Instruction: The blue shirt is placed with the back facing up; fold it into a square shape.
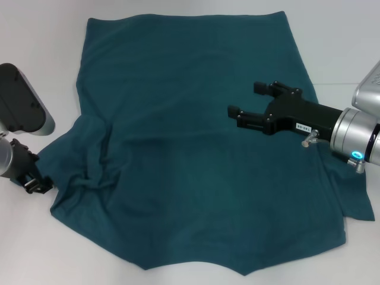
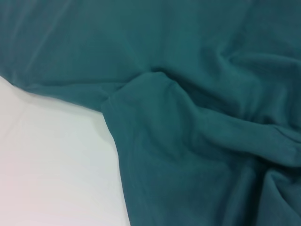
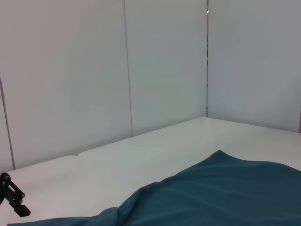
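Blue shirt (image 1: pixel 196 160) lay spread across the white table (image 1: pixel 35 237), bare table along its near edge. Left gripper (image 1: pixel 34 181) sat at the bunched left edge, grip hidden. Right gripper (image 1: pixel 248 101) hovered above, fingers wide. Right wrist view alone showed walls (image 3: pixel 164 66).

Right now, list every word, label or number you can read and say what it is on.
White label on the right gripper: has dark characters, too small to read.
The blue shirt: no print visible on the side facing up.
Nothing else carries text.
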You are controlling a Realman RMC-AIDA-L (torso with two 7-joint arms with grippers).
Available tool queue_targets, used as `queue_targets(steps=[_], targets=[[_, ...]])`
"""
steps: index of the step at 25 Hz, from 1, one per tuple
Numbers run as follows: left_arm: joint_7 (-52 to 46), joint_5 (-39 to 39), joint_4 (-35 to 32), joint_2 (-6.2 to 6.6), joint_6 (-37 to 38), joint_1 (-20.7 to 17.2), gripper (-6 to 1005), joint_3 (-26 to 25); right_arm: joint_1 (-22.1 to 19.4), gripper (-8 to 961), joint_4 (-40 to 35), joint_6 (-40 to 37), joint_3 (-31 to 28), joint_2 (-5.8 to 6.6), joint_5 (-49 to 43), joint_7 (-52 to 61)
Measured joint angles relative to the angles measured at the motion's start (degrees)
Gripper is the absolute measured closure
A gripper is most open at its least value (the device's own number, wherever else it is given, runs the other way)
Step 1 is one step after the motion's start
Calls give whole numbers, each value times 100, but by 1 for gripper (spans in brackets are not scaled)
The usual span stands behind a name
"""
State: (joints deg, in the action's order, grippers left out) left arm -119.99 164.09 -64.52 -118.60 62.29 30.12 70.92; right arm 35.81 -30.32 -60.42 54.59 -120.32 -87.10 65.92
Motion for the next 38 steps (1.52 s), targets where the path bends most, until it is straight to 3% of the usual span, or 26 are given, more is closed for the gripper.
queue_targets(steps=[2, 5, 21, 27, 32, 36, 38], targets=[[1, 0, 1, -2, -25, -2, 282, -5, -6, 7, 0, -2, -5, 0, 0, 0], [4, 0, 4, -9, -76, -13, 408, -3, -13, 7, 0, -5, -15, 0, 0, 0], [21, -11, 88, -32, -103, 15, 622, -102, -15, 6, 0, -8, 8, 0, 77, 0], [51, -18, 82, -37, -95, 43, 846, -120, -30, 6, 0, -19, 8, 0, 79, 0], [45, -18, 38, -53, -88, 25, 960, -120, -35, 7, 23, -37, 8, 0, 80, 0], [19, -18, -113, -103, -153, -12, 959, -129, -44, 7, 46, -56, 5, 0, 80, 0], [23, -18, -366, -216, -325, -55, 959, -137, -58, 7, 52, -71, 5, 0, 80, 0]])
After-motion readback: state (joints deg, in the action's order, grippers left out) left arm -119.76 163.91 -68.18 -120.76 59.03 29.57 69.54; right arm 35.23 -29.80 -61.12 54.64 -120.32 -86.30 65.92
